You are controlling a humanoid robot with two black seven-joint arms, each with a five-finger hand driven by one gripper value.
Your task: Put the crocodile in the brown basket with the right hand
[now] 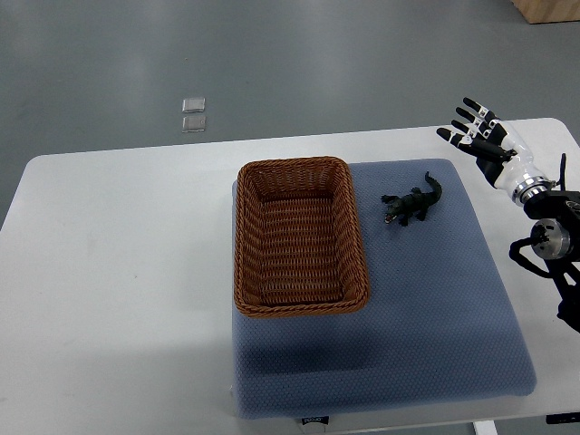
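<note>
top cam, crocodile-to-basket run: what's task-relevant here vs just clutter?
Task-relevant:
- crocodile, on the blue mat, right of the basket
- brown basket, nothing in it
- right hand, open, clear of the toy

Just there:
- blue mat
- white table
- two small floor plates

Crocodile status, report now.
Right hand open, fingers spread, clear of the crocodile. Crocodile on blue mat, right of brown basket. Basket empty. Nothing in the way.
</note>
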